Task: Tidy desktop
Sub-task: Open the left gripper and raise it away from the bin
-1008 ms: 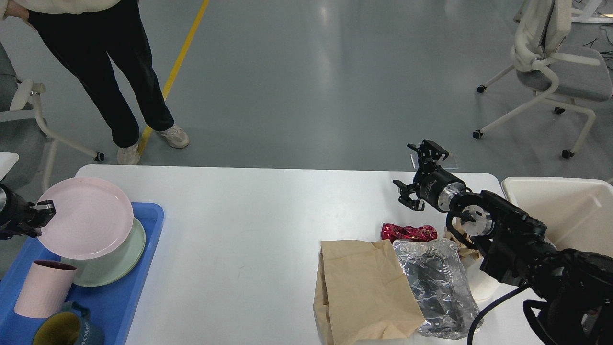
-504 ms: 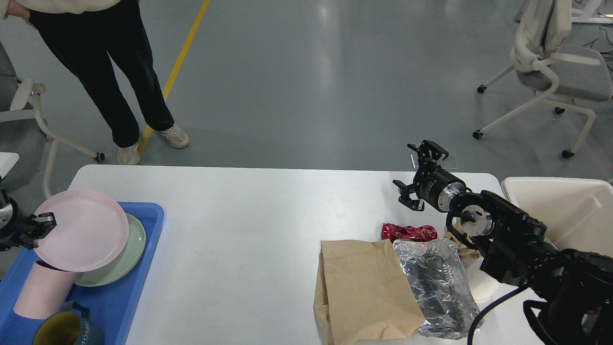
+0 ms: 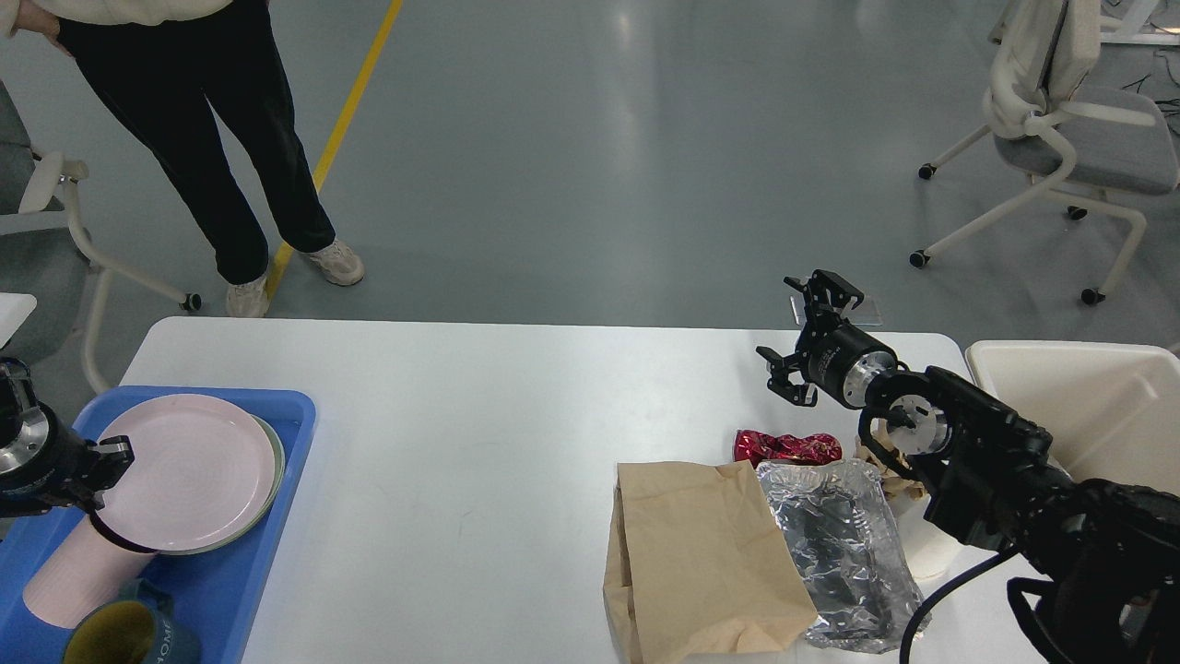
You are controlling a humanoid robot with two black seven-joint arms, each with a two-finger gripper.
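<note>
The white desktop spans the view. My left gripper is at the far left, shut on the left rim of a pink plate. The plate is still held up at that rim, over a green plate in the blue tray. My right gripper is open and empty, raised above the desktop's far right part, just behind a red crumpled wrapper. A brown paper bag and a crumpled foil sheet lie in front of the wrapper.
A pink cup and a dark mug lie in the tray's near end. A beige bin stands at the desktop's right edge. A person stands beyond the far left corner. Chairs stand on the floor.
My left gripper has lowered the pink plate from a tilted, raised pose down toward the green plate in the tray. The right arm has not moved.
</note>
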